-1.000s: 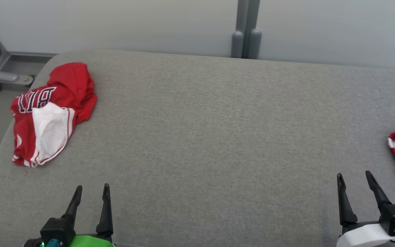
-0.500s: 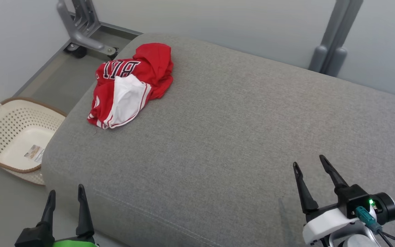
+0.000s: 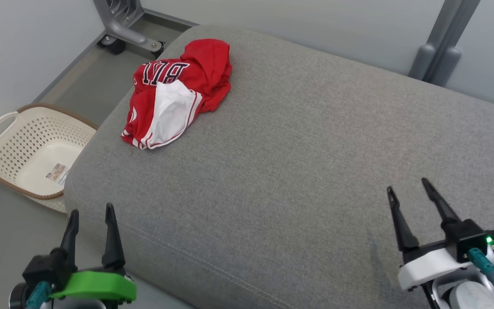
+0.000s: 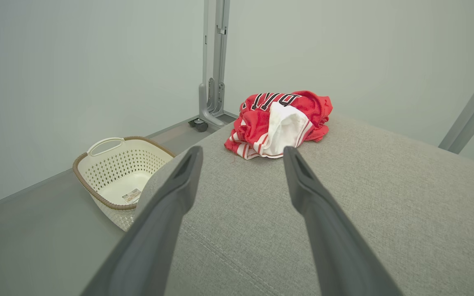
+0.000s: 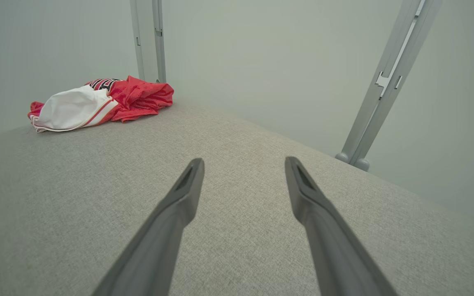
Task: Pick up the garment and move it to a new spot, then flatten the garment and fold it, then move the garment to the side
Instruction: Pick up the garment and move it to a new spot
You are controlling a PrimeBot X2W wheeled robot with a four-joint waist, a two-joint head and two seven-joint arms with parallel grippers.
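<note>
Nearest, the left gripper (image 3: 92, 209) and right gripper (image 3: 406, 184) hover open and empty. Across the grey upholstered cushion (image 3: 294, 150), the crumpled red-and-white jersey garment (image 3: 174, 92) lies at its far left corner. A shallow pinch could nudge it off the edge.

Head view. At 11 o'clock, the garment (image 3: 174, 98): its black letters run under a fold, word unreadable. At 9 o'clock, basket (image 3: 28, 137): its 3 o'clock side hidden behind the grey cushion (image 3: 294, 171); floor label (image 3: 57, 172) too small to read. At 11 and 2 o'clock, wheeled frame (image 3: 122, 31) and post (image 3: 446, 60): cut by the top edge.
</note>
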